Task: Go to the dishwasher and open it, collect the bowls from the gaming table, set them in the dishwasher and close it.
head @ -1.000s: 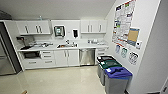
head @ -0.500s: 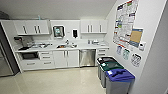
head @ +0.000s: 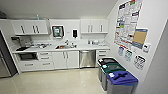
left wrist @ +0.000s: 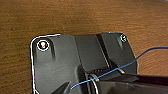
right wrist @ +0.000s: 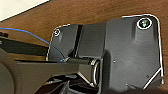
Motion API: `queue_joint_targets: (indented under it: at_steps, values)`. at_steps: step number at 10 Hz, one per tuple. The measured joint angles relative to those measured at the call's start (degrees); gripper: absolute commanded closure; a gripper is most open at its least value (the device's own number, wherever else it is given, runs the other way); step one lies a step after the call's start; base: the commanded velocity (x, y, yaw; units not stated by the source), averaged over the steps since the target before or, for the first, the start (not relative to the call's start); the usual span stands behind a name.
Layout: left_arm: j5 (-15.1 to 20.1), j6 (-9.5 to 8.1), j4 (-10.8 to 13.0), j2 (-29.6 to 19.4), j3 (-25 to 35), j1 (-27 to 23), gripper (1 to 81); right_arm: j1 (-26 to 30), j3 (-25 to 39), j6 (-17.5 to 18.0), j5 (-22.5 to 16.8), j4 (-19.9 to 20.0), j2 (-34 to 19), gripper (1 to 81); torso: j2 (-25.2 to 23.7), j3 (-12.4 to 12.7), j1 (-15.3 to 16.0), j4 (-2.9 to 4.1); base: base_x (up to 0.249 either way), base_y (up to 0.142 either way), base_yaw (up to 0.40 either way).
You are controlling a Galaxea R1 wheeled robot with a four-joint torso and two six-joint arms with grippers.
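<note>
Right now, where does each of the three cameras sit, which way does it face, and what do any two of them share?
Head: high on the robot, facing forward and down into a kitchenette with the closed dishwasher, sink and three bins.
Left wrist: on the left arm, facing a brown wood-grain surface; the robot's dark plate and a blue cable cross it.
Right wrist: on the right arm, facing the same kind of brown surface past its plate and cable.
Shared: both wrist views show brown wood grain.
</note>
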Motion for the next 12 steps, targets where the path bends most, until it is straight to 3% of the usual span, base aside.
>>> queue_joint_targets:
  at_steps: [12]
  values:
    - [0.0,0.02,0.0,0.0,0.0,0.0,1.0,0.0,0.6,0.0,0.0,0.0,0.0,1.0,0.0,0.0,0.0,0.00,0.151,0.000,0.000]
